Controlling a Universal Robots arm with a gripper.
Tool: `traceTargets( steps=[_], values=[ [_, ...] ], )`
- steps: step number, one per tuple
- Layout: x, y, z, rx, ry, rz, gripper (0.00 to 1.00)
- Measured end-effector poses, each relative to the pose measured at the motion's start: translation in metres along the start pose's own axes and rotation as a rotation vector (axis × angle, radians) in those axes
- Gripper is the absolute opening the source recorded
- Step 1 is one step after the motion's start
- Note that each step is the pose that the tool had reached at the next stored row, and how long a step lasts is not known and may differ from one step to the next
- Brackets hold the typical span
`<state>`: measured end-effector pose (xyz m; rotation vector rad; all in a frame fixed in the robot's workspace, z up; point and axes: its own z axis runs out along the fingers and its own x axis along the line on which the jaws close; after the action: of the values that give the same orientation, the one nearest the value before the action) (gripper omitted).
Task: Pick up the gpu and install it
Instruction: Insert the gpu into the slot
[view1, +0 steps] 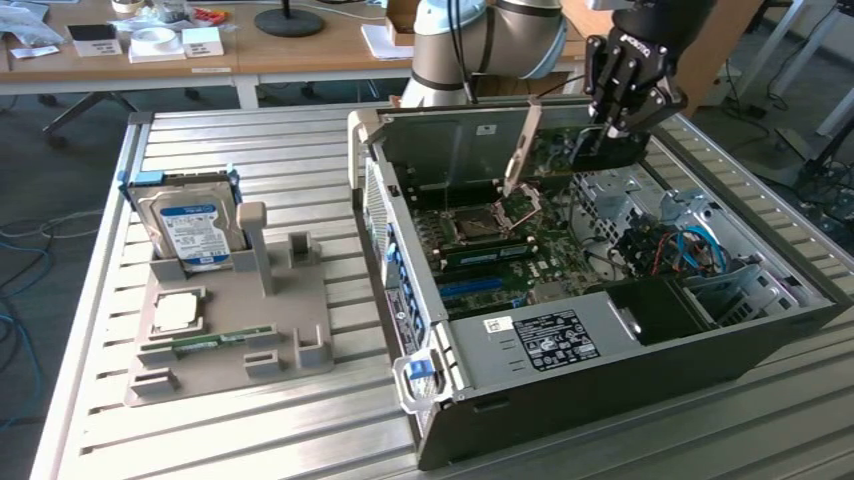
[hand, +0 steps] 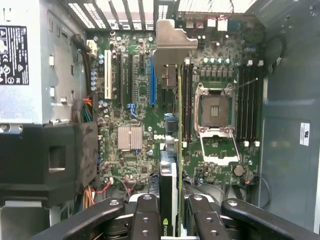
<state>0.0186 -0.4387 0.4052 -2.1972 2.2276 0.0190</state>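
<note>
A: Where's the gpu (hand: 172, 42)?
B: Pinched edge-on in gripper (hand: 170, 212), fingers (hand: 145, 217) closed on it, above motherboard (hand: 115, 165) inside open case (view1: 641, 390).
A: Tip?
B: I'd keep it upright, line up w/ blue slot (hand: 152, 85).

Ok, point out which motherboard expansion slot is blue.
The blue slot, closest to the gpu held by the end effector; the others are black, bar the white slot farthest away.

The ribbed silver metal bench (view1: 267, 150) carries a flat grey plastic fixture tray (view1: 254, 300) (toward the exterior view's left) and, beside it, an open dark computer case (view1: 601, 400).
</note>
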Motion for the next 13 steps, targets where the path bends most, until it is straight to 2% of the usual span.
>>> traceTargets(
  steps=[7, 13],
  values=[
    [-0.001, 0.007, 0.0013, 0.0001, 0.0001, 0.012, 0.27],
    [-0.001, 0.0178, 0.0033, 0.0006, 0.0001, 0.026, 0.27]
  ],
)
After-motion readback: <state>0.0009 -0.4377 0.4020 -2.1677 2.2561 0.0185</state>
